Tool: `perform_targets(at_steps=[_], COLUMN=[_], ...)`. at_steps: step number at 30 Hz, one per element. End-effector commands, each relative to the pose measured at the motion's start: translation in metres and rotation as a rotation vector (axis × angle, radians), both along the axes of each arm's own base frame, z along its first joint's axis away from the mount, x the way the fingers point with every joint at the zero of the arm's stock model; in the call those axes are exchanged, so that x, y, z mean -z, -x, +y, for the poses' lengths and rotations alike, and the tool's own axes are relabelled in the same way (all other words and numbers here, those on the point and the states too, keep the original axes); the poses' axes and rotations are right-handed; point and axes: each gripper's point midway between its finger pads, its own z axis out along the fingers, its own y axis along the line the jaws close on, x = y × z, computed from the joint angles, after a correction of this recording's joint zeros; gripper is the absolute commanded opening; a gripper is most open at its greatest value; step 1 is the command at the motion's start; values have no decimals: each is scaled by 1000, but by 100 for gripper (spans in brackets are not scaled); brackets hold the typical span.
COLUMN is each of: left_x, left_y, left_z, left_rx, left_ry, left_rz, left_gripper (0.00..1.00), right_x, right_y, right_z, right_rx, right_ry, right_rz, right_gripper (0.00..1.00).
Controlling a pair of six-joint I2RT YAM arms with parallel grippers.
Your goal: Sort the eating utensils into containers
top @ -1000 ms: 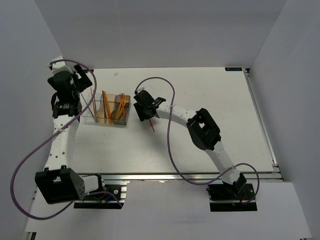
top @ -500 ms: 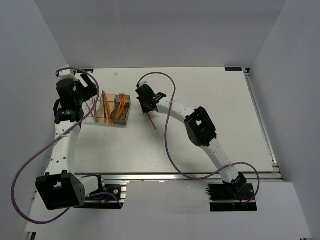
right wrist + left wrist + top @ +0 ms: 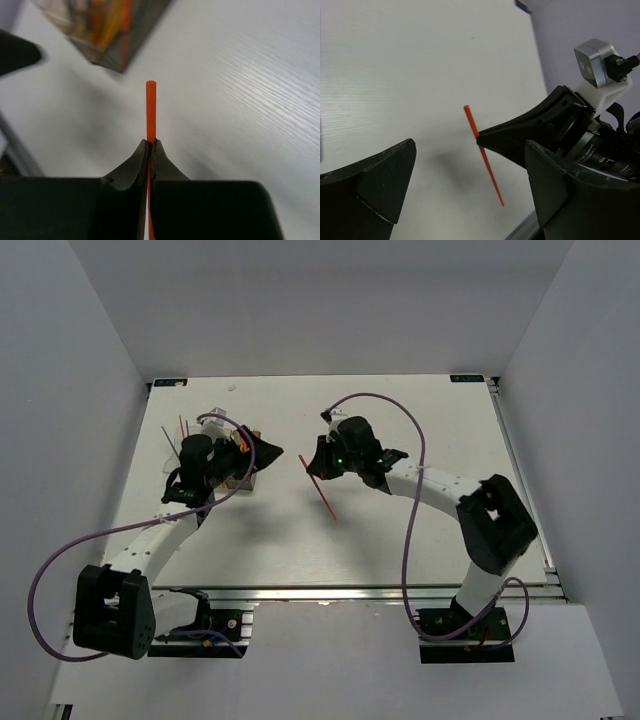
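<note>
A thin red stick [image 3: 320, 489], one of the eating utensils, hangs tilted above the middle of the table. My right gripper [image 3: 316, 466] is shut on it near its upper end. In the right wrist view the stick [image 3: 150, 107] pokes out past the closed fingertips [image 3: 145, 150]. The containers [image 3: 237, 478] stand at the left, mostly hidden under my left arm; orange utensils [image 3: 107, 20] show inside them. My left gripper [image 3: 265, 452] hovers open over their right end, pointing at the stick [image 3: 482, 155]. Nothing sits between its fingers [image 3: 385, 185].
Thin red and grey utensils [image 3: 177, 435] stick up from the left end of the containers. Purple cables loop from both arms. The table's front rail [image 3: 380, 590] runs along the near edge. Grey walls close in the left, back and right.
My right gripper closed on the red stick and lifted it off the table, shifting right. My left arm swung from the far left edge across the containers, staying open.
</note>
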Motion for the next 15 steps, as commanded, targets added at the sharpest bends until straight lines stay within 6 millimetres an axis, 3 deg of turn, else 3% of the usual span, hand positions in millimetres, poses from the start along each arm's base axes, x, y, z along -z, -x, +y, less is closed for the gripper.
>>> perform_targets(at_steps=[1,5,15], left_x=[-60,-56,-45], left_y=[3,4,6], left_z=[-40,-55,-68], left_rx=[122,147,171], left_ry=[159,165,165], left_rz=[-176,-159,-123], left_gripper=[98,95,72], right_x=[-68,-101,-133], right_y=[28,42,45], right_z=[31,32,35], right_rx=[-180,-221,-206], right_ry=[-289,-402,-470], right_rz=[-76,-109,-138], right_gripper=[0,0,0])
